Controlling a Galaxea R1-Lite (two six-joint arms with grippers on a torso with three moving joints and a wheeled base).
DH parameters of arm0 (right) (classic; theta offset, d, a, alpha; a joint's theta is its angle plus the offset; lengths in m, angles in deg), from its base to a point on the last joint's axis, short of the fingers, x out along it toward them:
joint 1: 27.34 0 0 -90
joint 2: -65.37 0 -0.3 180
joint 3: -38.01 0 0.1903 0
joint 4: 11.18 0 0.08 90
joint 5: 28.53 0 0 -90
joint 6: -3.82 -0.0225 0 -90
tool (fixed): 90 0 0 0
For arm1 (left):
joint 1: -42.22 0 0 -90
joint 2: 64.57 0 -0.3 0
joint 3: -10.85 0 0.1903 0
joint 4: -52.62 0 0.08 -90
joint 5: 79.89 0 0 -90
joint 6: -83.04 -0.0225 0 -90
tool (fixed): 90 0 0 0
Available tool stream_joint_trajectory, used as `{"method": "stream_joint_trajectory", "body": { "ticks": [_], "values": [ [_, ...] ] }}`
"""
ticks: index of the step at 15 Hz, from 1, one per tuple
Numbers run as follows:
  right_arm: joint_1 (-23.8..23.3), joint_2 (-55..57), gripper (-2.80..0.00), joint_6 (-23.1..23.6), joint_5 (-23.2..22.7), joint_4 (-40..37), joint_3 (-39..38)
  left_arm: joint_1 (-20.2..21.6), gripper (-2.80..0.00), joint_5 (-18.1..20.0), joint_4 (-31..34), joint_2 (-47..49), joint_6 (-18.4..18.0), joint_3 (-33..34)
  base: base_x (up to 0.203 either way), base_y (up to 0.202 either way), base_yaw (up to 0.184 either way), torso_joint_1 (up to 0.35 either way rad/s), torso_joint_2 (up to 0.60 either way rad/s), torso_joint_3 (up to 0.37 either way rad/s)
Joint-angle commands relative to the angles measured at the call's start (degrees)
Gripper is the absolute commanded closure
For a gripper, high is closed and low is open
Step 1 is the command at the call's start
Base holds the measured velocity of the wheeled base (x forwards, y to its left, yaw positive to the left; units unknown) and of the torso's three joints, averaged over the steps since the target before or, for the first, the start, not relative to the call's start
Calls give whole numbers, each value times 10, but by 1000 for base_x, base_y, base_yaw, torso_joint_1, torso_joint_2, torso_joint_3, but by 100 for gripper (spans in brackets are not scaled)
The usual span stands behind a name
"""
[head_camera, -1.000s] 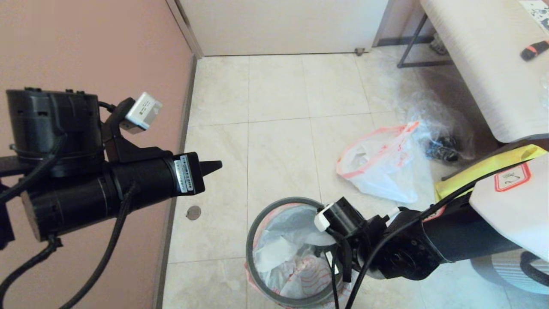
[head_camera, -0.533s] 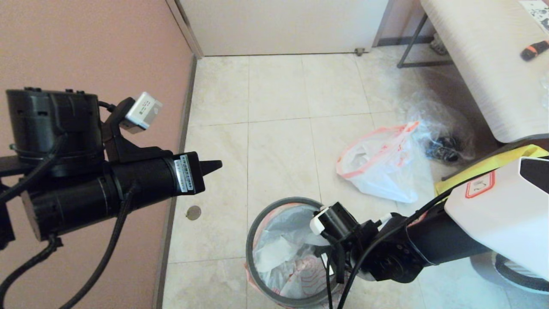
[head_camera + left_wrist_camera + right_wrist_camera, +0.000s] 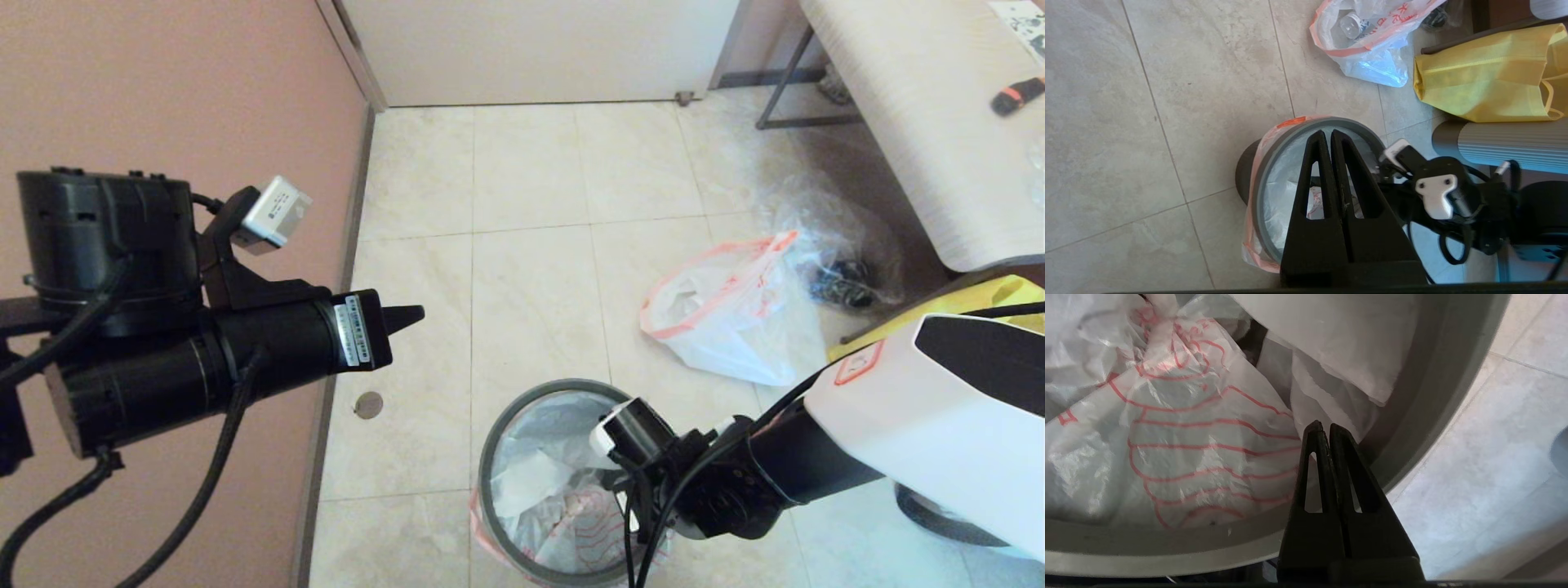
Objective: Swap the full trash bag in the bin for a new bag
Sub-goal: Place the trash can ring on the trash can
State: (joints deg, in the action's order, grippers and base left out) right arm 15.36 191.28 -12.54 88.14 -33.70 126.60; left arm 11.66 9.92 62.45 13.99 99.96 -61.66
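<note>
Because the full trash bag (image 3: pixel 722 314) already lies on the floor beyond the bin (image 3: pixel 490 457), the right gripper (image 3: pixel 1323 428), fingers closed and empty, dips inside the rim, probably to press the new bag (image 3: pixel 1180 457) down as lining. The left gripper (image 3: pixel 1329 136), also closed on nothing, hangs parked off to the side of the bin.

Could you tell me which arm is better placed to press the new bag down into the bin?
Right: the right gripper is shut inside the bin over the new bag; the left gripper hangs aside.

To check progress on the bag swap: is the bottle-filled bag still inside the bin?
No: the full bag lies on the floor beyond the bin, which holds a red-printed bag.
</note>
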Motion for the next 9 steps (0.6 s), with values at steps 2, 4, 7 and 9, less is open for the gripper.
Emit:
{"method": "stream_joint_trajectory", "body": {
  "ticks": [2,4,7,9],
  "values": [
    [1,-17,0,0,2,-3,-16,0,0,0,-1,0,1,0,0,0,0,0,0,0],
    [6,-18,0,-1,13,-1,-24,0,0,-1,-1,-1,1,0,0,0,0,0,0,0],
    [14,-18,0,-3,18,-1,-32,0,0,-1,-1,-2,1,-1,0,0,0,0,0,0],
    [18,-18,0,-3,18,-2,-32,0,0,-1,-1,-2,1,-1,0,0,0,0,0,0]
  ]
}}
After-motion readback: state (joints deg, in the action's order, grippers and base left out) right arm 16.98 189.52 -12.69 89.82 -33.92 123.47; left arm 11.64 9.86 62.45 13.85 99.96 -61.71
